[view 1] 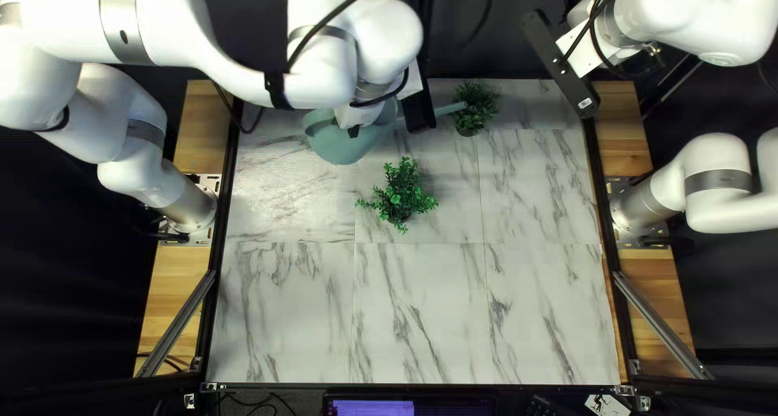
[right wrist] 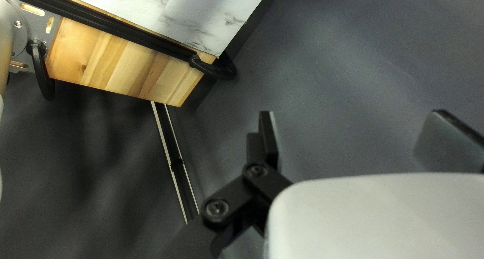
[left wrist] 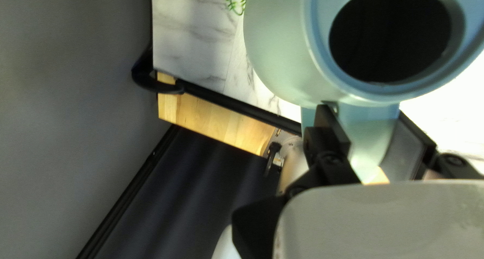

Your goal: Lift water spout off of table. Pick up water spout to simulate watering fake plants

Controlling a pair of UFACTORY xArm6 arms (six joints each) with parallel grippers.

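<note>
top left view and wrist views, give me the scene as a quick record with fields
held item: watering can, teal
left gripper: shut on its handle
right gripper: open, nothing between its fingers
spout: pointing toward the far plant
near plant: standing on the marbled table
can clear of table: cannot tell

Over by the tabletop's (view 1: pixel 421 319) far edge, the left arm (view 1: pixel 243 80) leans above a pale green watering can (view 1: pixel 344 145), spout (view 1: pixel 450 109) towards a small bushy plant (view 1: pixel 476 108). A leafy plant (view 1: pixel 399 194) sits nearer the middle.
</note>
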